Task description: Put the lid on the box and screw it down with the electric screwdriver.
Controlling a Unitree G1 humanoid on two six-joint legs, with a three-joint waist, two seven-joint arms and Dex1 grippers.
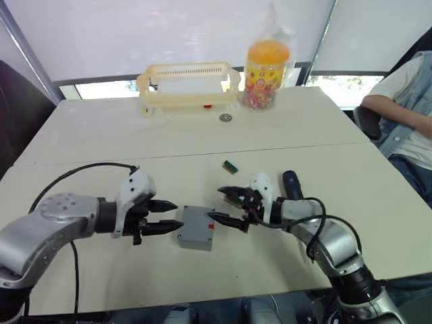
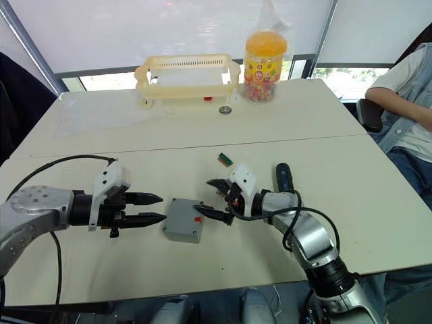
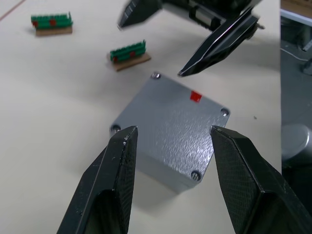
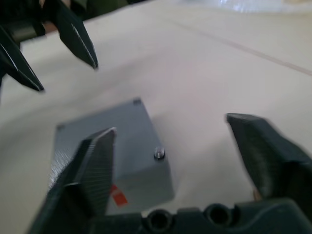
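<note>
We are seeing the box [image 1: 196, 228] sitting mid-table between the left gripper [image 1: 165, 217] and right gripper [image 1: 227, 206], both open, holding nothing. Green blocks [image 3: 128, 54] are lying just beyond; basket [image 1: 189, 86] far.

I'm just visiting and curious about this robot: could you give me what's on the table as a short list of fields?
box: grey box, screws at its corners, small red mark, lying on the table between the two grippers
left gripper: open, beside the box
right gripper: open, one fingertip at the box's edge
electric screwdriver: lying behind the right arm
far end: yellow basket, candy jar
</note>
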